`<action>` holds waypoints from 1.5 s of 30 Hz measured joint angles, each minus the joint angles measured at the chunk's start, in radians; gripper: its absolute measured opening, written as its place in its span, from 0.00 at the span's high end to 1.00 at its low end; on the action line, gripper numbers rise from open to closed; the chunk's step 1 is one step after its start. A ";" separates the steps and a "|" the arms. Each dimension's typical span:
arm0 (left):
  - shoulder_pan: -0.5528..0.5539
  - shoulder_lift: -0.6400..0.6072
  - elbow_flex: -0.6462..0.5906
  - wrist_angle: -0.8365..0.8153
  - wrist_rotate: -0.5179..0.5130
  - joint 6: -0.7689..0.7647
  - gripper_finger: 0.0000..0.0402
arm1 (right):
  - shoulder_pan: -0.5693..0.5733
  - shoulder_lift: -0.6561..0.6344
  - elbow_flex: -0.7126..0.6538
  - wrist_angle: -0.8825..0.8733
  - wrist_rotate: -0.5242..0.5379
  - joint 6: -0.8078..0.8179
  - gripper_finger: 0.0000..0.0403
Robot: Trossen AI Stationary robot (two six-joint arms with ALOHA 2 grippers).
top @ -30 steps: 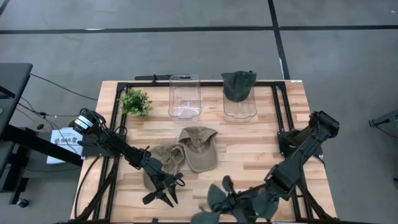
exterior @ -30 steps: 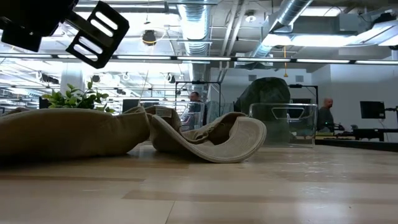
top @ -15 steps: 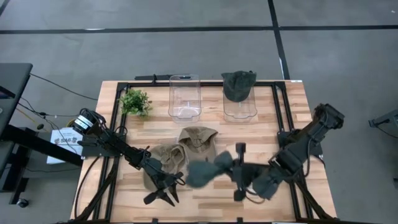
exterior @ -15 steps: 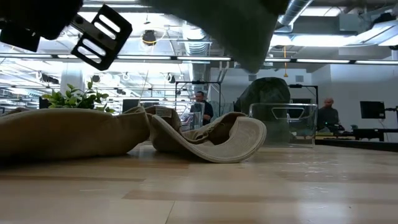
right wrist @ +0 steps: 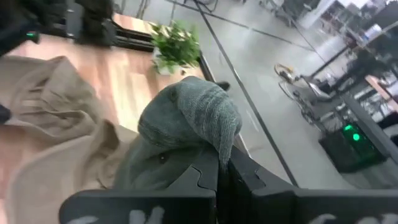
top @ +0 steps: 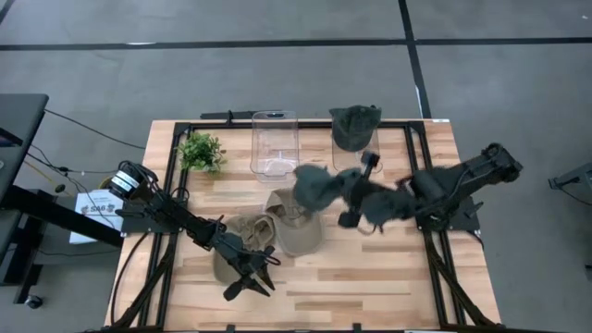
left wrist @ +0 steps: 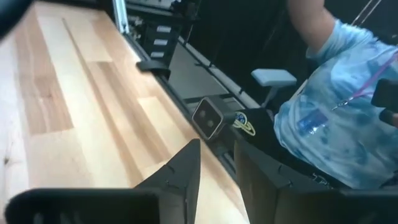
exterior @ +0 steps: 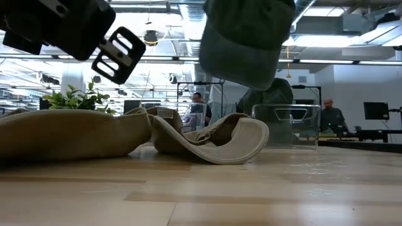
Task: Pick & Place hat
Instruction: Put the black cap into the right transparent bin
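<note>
My right gripper (top: 346, 196) is shut on a dark green hat (top: 318, 185) and holds it in the air over the table's middle, just above a tan hat (top: 296, 225); the low view shows the green hat (exterior: 246, 39) high up. A second tan hat (top: 246, 237) lies on the table to the left of the first. Another dark green hat (top: 354, 125) sits on top of the right clear container (top: 357, 159). My left gripper (top: 248, 283) is open and hovers by the near edge, close to the second tan hat. My right gripper (right wrist: 219, 171) pinches a bunched fold of the green hat's cloth (right wrist: 214, 134) between its two fingers, which come level from the table's right. The hat is lifted clear of the table and bulges out beyond the fingertips, its loose part drooping.
An empty clear container (top: 275, 143) stands left of the one with the hat, and a small green plant (top: 201, 151) at the far left. Bare wood lies at the table's near right (top: 370, 277). A person in a light blue shirt (left wrist: 336, 124) sits beyond the near edge.
My right gripper has swung from the table's near edge toward the far edge and the containers, carrying the green hat up and clear across the table, over the tan hat. My left gripper has shifted only slightly near the second tan hat.
</note>
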 joint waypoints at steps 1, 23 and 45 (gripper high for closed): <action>0.003 0.000 0.000 -0.012 0.000 0.000 0.76 | -0.017 -0.021 0.000 -0.017 -0.006 -0.006 1.00; 0.146 -0.117 0.000 -0.161 -0.089 -0.021 0.76 | -0.489 -0.249 0.000 -0.295 -0.193 -0.228 1.00; 0.198 -0.602 -0.131 -0.188 -0.090 0.150 0.76 | -0.739 -0.120 0.000 -0.193 -0.476 -0.557 1.00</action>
